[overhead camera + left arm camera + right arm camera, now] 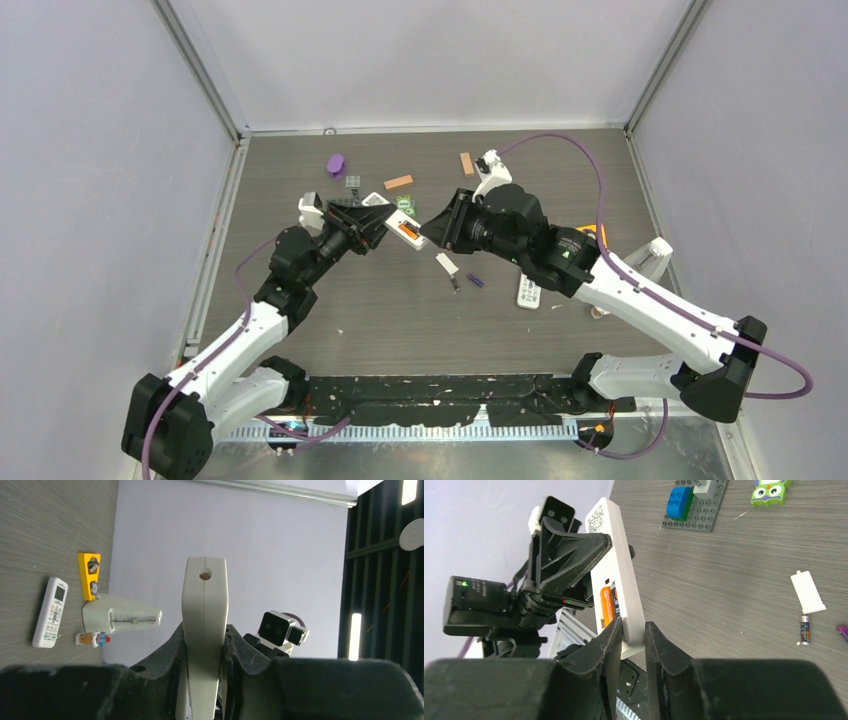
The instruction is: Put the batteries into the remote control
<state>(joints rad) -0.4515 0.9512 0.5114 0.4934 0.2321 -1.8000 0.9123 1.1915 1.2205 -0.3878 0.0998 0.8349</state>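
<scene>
My left gripper [378, 225] [204, 630] is shut on the white remote control [400, 224] and holds it above the table, edge-on in the left wrist view [204, 605]. Its open battery bay faces the right wrist camera [616, 565], with an orange battery [606, 605] and a dark battery [614, 602] lying in it. My right gripper [432, 232] [634, 630] straddles the remote's near end, its jaws close on both sides. A second dark battery [805, 628] [457, 284], a purple battery [843, 631] [475, 281] and the white battery cover [807, 592] [447, 264] lie on the table.
A second white remote [528, 292] [50, 612], a yellow block [590, 232] and a white wedge-shaped object [120, 619] lie at the right. A Lego plate [696, 505], a green owl [771, 491], a purple object [336, 164] and orange-tan blocks [398, 182] lie at the back.
</scene>
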